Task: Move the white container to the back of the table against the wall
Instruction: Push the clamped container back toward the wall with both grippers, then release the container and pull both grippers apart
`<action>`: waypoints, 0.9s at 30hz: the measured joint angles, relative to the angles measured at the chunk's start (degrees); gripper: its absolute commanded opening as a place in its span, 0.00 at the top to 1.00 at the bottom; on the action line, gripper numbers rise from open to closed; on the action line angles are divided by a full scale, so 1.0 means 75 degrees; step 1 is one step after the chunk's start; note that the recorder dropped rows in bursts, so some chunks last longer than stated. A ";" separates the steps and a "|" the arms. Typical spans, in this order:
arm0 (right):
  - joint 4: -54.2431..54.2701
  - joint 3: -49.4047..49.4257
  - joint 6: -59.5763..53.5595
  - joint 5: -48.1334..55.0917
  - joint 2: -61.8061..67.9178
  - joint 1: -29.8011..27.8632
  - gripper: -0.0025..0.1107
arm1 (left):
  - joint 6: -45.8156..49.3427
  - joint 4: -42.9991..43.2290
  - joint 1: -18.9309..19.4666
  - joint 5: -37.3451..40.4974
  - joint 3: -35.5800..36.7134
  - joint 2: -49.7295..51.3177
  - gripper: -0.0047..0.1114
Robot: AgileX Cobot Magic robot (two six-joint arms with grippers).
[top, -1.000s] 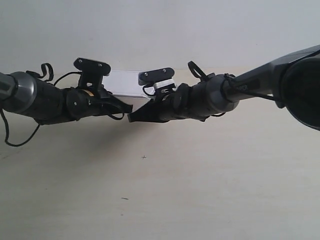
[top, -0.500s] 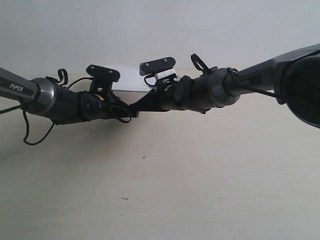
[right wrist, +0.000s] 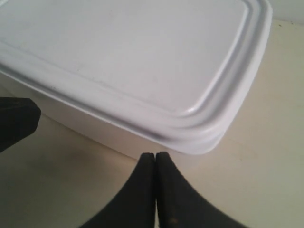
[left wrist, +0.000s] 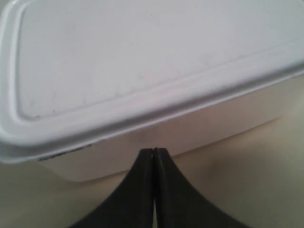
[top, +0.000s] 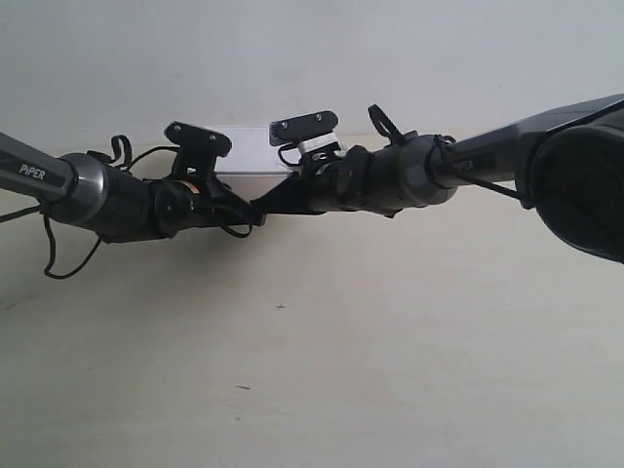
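The white container (top: 244,159) lies at the far side of the table (top: 341,341), close under the wall (top: 312,58); the two arms hide much of it there. Its rimmed lid (left wrist: 142,52) fills the upper part of the left wrist view. My left gripper (left wrist: 153,151) is shut and empty, its tips against the container's side wall. In the right wrist view a rounded corner of the container (right wrist: 204,137) shows. My right gripper (right wrist: 155,154) is shut and empty, its tips right at the side wall under the lid rim.
The arm at the exterior view's left (top: 117,200) and the arm at the exterior view's right (top: 409,175) meet tip to tip in front of the container. A dark part of the other arm (right wrist: 14,121) shows in the right wrist view.
Both arms have moved toward the wall and the container has slid back with them. Over the last half second almost nothing has moved.
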 measured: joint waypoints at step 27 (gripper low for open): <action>0.0000 -0.0231 -0.0055 -0.1071 0.0164 -0.0303 0.98 | 0.0015 0.0278 0.0062 0.0048 -0.0741 0.0529 0.96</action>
